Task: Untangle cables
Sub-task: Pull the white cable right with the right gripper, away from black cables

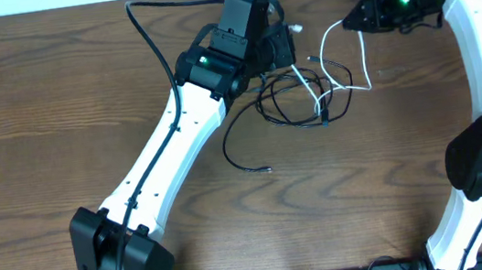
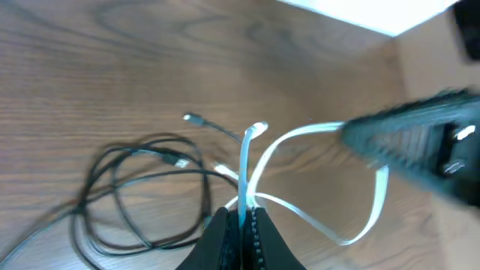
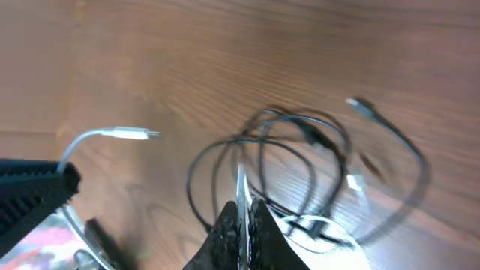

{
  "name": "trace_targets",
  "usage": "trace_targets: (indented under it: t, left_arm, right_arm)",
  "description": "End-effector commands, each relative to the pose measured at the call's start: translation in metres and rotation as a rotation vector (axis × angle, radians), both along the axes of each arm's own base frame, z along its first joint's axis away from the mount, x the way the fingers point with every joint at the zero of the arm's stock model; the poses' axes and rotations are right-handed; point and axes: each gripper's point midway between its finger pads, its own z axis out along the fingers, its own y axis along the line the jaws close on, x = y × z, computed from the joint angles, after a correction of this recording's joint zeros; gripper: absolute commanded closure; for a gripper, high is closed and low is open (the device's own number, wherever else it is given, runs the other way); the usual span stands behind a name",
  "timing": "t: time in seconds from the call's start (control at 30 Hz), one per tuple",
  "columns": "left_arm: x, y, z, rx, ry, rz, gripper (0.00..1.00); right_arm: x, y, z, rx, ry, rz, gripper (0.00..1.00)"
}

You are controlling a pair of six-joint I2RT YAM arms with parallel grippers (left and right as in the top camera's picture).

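**White cable gripped twice, parted from the black ones**

The left gripper (image 2: pixel 240 219) is closed tight on the white cable (image 2: pixel 244 161), with no gap left between its fingers. The right gripper (image 3: pixel 241 219) is likewise clamped on a white strand. Between them the white cable is held up in a loop, and it hangs clear above the black cables (image 1: pixel 297 100), which lie coiled together on the table (image 1: pixel 54 112). Separation of the white cable is judged done. The white cable is drawn out and the black loops are yet to be parted.
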Motion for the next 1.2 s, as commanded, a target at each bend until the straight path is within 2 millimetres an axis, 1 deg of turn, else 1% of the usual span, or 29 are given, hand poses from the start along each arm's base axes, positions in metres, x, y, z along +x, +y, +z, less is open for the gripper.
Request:
trace_targets:
  t: [0.0,0.1,0.13,0.2,0.27,0.4,0.7,0.9,1.0,1.07,1.1,1.17]
  left_arm:
    - [0.007,-0.005,0.005,-0.096,0.049,0.082,0.93]
    - [0.012,-0.006,0.011,-0.13,0.035,0.1,0.93]
    - [0.015,-0.006,0.014,-0.146,0.031,0.111,0.93]
    - [0.022,-0.003,0.019,-0.189,0.036,0.152,0.93]
    - [0.029,0.001,0.025,-0.234,0.043,0.192,0.92]
    - [0.036,0.002,0.035,-0.286,0.027,0.198,0.93]
    - [0.043,0.014,0.035,-0.289,0.026,0.223,0.93]
    - [0.048,0.021,0.035,-0.288,0.023,0.239,0.92]
    - [0.049,0.024,0.035,-0.289,0.023,0.245,0.93]
    - [0.049,0.024,0.035,-0.289,0.022,0.246,0.93]
    - [0.049,0.024,0.035,-0.289,0.023,0.246,0.93]
    - [0.049,0.024,0.035,-0.289,0.023,0.246,0.93]
  right_arm:
    - [-0.016,0.041,0.017,0.159,-0.056,0.163,0.96]
    - [-0.023,0.057,0.031,0.27,-0.084,0.229,0.96]
    - [-0.026,0.062,0.04,0.321,-0.106,0.263,0.95]
    - [-0.03,0.068,0.051,0.384,-0.136,0.303,0.95]
    - [-0.032,0.07,0.057,0.419,-0.16,0.327,0.94]
    - [-0.032,0.073,0.058,0.414,-0.187,0.347,0.92]
    - [-0.035,0.079,0.057,0.409,-0.209,0.376,0.91]
    - [-0.038,0.085,0.055,0.394,-0.229,0.405,0.79]
    - [-0.04,0.089,0.054,0.386,-0.247,0.428,0.71]
    - [-0.04,0.091,0.048,0.345,-0.239,0.427,0.67]
    - [-0.039,0.091,0.041,0.303,-0.232,0.421,0.64]
    - [-0.037,0.091,0.026,0.21,-0.215,0.413,0.63]
